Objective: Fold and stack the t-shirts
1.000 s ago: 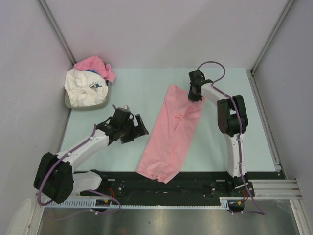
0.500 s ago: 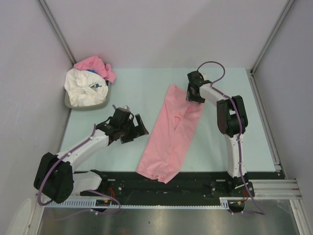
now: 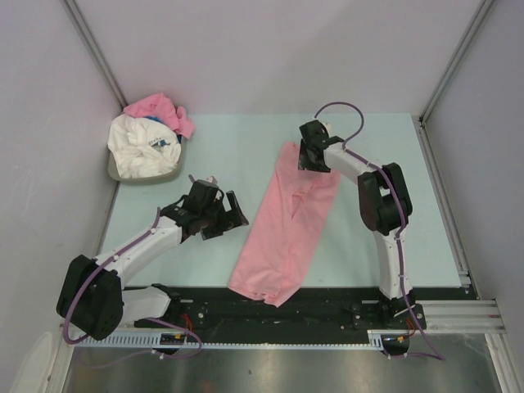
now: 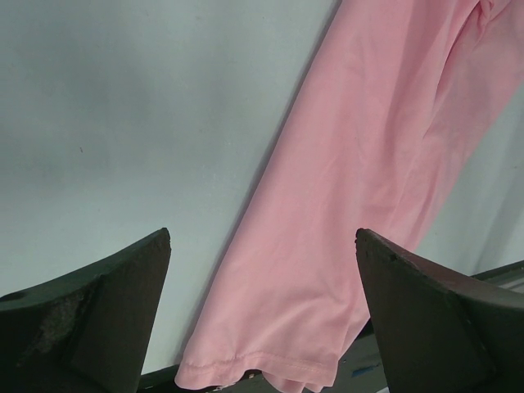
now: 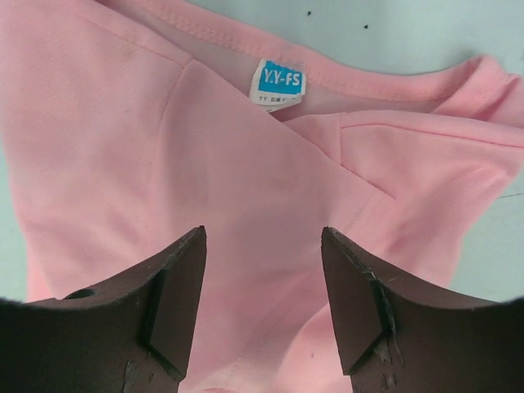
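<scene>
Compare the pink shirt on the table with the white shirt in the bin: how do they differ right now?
Pose: the pink shirt lies flat on the table, folded into a long strip; the white shirt is crumpled in the bin.
Look: the pink shirt is plain, the white shirt has a blue print.
The right gripper hovers open over the pink shirt's collar; neither gripper is at the white shirt.
Both are cloth tees.

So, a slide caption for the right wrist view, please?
Open right gripper above pink t-shirt, near its blue label.
</scene>
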Tool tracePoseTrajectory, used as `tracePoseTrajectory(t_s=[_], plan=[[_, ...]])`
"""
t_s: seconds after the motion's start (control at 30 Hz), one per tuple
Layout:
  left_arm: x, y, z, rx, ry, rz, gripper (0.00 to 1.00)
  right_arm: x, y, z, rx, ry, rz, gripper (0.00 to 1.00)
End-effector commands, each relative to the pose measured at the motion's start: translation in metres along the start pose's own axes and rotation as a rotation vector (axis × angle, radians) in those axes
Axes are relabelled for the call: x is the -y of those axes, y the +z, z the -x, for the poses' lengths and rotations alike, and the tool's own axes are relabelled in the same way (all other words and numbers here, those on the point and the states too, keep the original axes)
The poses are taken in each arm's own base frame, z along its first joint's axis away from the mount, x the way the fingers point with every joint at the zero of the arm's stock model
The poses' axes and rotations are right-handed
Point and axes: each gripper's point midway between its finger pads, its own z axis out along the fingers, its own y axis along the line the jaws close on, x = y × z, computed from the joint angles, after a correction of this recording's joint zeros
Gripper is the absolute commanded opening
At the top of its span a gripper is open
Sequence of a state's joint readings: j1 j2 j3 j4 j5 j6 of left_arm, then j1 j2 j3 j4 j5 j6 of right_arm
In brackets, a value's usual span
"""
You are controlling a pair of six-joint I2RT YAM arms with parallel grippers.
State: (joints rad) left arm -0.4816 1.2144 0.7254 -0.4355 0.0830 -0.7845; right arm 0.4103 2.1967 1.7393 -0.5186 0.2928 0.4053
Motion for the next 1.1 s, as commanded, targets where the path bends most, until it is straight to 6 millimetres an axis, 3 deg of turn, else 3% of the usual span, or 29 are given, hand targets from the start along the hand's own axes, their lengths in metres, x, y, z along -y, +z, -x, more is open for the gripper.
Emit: tracePoseTrajectory(t_s=[0.0,0.3,0.6,0.83,0.87,0.93,1.0,1.03,1.07], plan=[[0.004,-0.003,0.006,0.018,0.017,-0.021,1.0,-0.016,-0.014,0.032,0.073,0.072,0.087,0.64],[-0.002,-0.001,0.004,0.014,0.012,-0.011,1.0,-0.05,0.005,0.014,0.019,0.115,0.258,0.64],[-0.006,-0.001,0.008,0.024,0.01,-0.007,1.0,-0.043,0.028,-0.02,-0.054,0.11,0.236,0.64],[-0.007,0.001,0.009,0.023,0.004,-0.003,1.0,-0.041,0.04,-0.032,-0.097,0.095,0.209,0.64],[-0.007,0.002,0.009,0.021,0.003,-0.001,1.0,-0.038,0.047,-0.043,-0.131,0.087,0.19,0.64],[-0.007,0.005,0.01,0.018,-0.003,0.001,1.0,-0.044,0.051,-0.037,-0.136,0.088,0.194,0.64],[-0.007,0.006,0.013,0.022,-0.008,0.003,1.0,-0.046,0.061,-0.048,-0.186,0.083,0.188,0.65],[-0.007,0.008,0.014,0.017,-0.008,0.004,1.0,-0.051,0.06,-0.038,-0.18,0.086,0.196,0.65],[-0.007,0.01,0.015,0.015,-0.011,0.008,1.0,-0.053,0.063,-0.04,-0.193,0.086,0.198,0.65]])
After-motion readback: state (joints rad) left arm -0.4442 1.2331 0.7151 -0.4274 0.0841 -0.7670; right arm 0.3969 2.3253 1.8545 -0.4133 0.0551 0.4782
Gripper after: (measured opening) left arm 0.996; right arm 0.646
